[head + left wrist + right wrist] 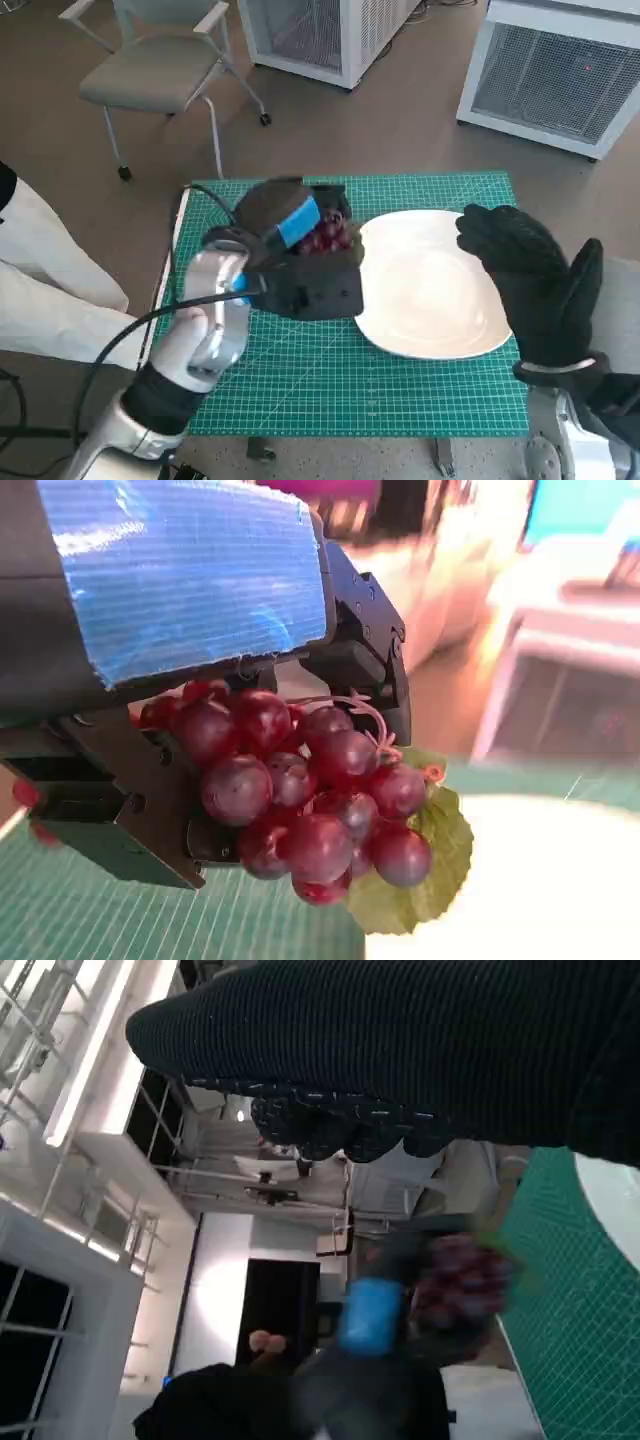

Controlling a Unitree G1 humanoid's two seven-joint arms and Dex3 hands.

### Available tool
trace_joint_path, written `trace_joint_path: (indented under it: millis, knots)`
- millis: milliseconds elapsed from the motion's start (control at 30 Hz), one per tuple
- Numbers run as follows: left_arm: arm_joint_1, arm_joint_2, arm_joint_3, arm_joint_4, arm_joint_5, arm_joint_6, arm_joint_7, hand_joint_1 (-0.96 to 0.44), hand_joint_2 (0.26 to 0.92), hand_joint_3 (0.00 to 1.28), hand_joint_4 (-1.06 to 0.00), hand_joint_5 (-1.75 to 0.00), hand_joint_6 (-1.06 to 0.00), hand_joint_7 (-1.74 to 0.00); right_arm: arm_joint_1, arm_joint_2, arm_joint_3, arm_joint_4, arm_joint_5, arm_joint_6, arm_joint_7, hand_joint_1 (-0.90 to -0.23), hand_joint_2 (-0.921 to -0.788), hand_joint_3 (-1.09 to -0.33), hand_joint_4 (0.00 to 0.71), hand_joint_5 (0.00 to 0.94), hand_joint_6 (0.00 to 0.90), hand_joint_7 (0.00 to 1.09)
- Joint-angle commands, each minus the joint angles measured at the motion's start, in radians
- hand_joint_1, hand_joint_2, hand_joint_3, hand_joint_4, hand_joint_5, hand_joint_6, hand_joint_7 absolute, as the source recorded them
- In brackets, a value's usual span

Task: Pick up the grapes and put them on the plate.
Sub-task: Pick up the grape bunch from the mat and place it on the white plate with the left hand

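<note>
1. Just beside the plate, at its near-left rim, we have the left hand with its fingers wrapped around the grapes, bunch and leaf hanging clear of the surface.
2. Pickup looks done, we'd say; the grapes are not over the plate yet.
3. Across the plate, our right hand hovers, fingers spread, holding nothing.
4. What's left: carry over, lower, release.

Green cutting mat covers the table, grey chair sits behind it, two white louvred units by the back.
</note>
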Motion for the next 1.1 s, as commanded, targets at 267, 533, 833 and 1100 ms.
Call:
trace_joint_path:
  millis: [267,533,833,1100]
  knots:
    - [-0.022,-0.016,-0.003,0.010,0.007,-0.011,-0.012,0.00,0.905,0.05,-0.72,-1.30,-0.75,-0.87,0.007,-0.003,-0.006,0.020,-0.010,-0.007,0.005,-0.375,-0.921,-0.630,0.408,0.771,0.191,1.02]
    - [-0.088,-0.099,-0.040,0.076,-0.008,-0.015,-0.050,0.01,0.907,0.06,-0.69,-1.35,-0.76,-0.84,0.005,-0.006,-0.012,0.020,-0.007,-0.008,0.007,-0.375,-0.921,-0.629,0.409,0.770,0.192,1.02]
    - [-0.202,-0.220,-0.086,0.219,-0.021,-0.055,-0.045,0.00,0.885,0.06,-0.78,-1.22,-0.72,-0.92,0.020,-0.010,-0.021,-0.001,-0.003,-0.008,0.007,-0.377,-0.921,-0.628,0.410,0.768,0.193,1.01]
    - [-0.301,-0.299,-0.097,0.367,-0.046,-0.120,-0.025,0.00,0.903,0.09,-0.67,-1.36,-0.72,-0.90,0.036,-0.010,-0.030,-0.018,-0.003,-0.010,0.007,-0.379,-0.921,-0.627,0.411,0.767,0.191,1.01]
